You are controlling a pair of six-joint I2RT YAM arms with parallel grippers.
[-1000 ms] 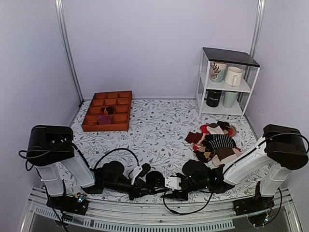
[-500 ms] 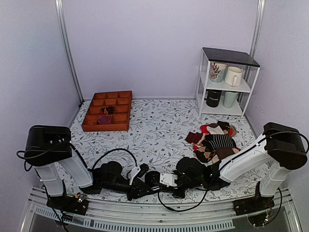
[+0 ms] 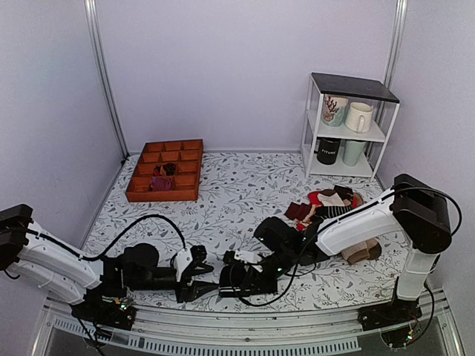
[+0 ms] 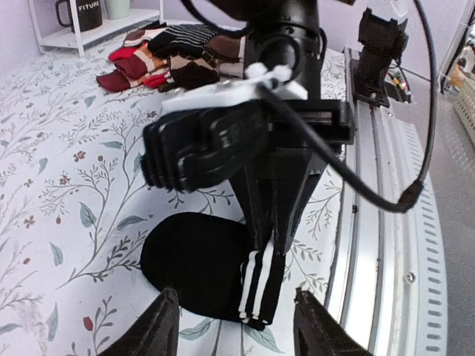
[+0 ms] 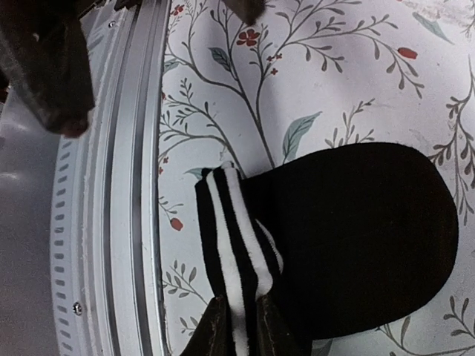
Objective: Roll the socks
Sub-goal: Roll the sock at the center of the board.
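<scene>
Our right gripper (image 5: pixel 241 326) pinches the socks (image 5: pixel 356 237) at the cuff, our left gripper (image 4: pixel 236 326) hangs released, and the tray (image 3: pixel 163 198) holds a dark bundle (image 3: pixel 161 182).

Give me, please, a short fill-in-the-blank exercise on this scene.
1. The right jaws are shut on the end of the socks that bears the white ___.
2. The left jaws stand ___.
3. Apart from that end, the socks are ___.
4. The shelf holds ___ mugs.

Missing words: stripes; open; black; four.
</scene>
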